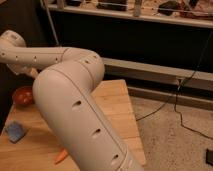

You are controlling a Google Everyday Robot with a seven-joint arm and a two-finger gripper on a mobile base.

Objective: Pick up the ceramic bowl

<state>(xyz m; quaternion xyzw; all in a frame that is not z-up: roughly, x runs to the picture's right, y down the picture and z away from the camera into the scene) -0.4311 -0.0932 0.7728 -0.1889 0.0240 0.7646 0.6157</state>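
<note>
Here, the big arm (75,110) crosses the wooden table (117,107); the ceramic bowl (23,95) sits by its far left edge.
The gripper (24,70) hangs high above the table, wide or narrow I cannot tell; speckled floor (170,140) lies past the right edge.

No writing, label, brand mark, number or sign was legible on any surface: neither on the arm (75,105), the bench (117,107), the ceramic bowl (22,96) nor the shelving (135,15) behind. The hand (25,71) lay at far left, under the arm's wrist, near the ceramic bowl, mostly hidden.
</note>
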